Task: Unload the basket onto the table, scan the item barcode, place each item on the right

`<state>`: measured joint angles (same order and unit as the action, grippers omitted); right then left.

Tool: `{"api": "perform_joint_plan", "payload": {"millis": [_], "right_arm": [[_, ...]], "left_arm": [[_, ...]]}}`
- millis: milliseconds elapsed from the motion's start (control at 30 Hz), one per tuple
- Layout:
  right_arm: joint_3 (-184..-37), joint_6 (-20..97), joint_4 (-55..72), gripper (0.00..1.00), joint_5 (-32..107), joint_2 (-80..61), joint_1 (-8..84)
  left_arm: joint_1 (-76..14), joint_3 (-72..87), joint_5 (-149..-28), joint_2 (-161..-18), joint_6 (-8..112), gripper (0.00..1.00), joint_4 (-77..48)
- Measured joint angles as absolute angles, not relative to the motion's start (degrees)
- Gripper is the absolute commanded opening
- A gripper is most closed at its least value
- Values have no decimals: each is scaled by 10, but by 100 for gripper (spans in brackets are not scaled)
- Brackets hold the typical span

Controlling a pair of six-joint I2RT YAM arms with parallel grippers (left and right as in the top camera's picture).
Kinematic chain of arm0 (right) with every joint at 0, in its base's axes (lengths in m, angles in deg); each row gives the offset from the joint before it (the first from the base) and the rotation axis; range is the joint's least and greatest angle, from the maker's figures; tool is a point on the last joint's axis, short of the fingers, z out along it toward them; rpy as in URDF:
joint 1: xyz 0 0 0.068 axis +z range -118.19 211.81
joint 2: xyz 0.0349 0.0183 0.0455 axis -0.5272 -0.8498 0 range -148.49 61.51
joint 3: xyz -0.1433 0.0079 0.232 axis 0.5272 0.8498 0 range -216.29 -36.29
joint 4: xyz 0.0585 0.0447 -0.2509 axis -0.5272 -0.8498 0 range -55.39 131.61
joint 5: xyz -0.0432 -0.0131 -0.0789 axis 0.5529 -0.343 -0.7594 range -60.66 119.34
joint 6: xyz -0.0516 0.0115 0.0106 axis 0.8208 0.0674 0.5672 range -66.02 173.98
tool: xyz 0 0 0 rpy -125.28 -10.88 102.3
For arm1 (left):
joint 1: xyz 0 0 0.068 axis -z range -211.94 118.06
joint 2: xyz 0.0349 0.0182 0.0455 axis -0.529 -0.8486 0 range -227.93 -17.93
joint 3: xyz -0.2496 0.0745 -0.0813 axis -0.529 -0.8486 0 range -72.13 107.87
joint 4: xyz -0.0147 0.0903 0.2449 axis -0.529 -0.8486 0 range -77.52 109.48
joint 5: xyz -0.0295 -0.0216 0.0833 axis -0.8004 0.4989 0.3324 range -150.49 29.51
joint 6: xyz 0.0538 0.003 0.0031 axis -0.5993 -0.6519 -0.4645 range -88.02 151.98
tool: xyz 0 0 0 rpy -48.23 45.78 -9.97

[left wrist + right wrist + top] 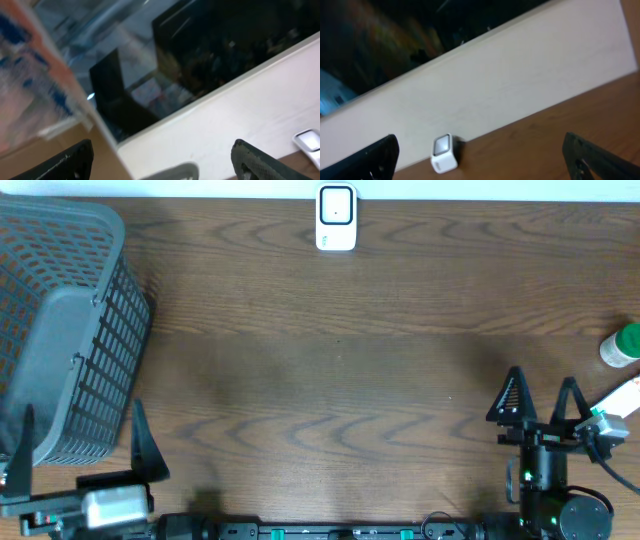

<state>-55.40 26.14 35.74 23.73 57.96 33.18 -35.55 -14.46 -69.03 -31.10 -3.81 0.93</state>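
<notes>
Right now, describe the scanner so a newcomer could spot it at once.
Follow the wooden table to its far edge, about midway across. The scanner sits there alone, away from the grey basket at left and the green-capped bottle at right. It is the only small white block with a dark-rimmed window.

basket (112, 345) left, scanner (336, 218) behind, bottle (621, 345) right
</notes>
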Motion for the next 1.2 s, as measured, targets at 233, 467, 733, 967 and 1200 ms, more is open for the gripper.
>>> {"api": "perform_joint_plan", "payload": {"millis": [233,467,733,967,1200], "right_arm": [[-473,180,383,99,208,579,332],[-401,164,412,99,203,577,332],[-367,158,386,99,196,574,332],[-367,181,386,99,196,563,332],[-367,187,386,99,197,561,332]], "left_arm": [[-355,-145,-732,-308,-38,88,15],[-355,-155,-741,-296,-38,88,15],[-355,-212,-743,-256,-38,88,27],[-355,-222,-789,-254,-38,88,41],[-354,-223,-798,-210,-38,88,38]]}}
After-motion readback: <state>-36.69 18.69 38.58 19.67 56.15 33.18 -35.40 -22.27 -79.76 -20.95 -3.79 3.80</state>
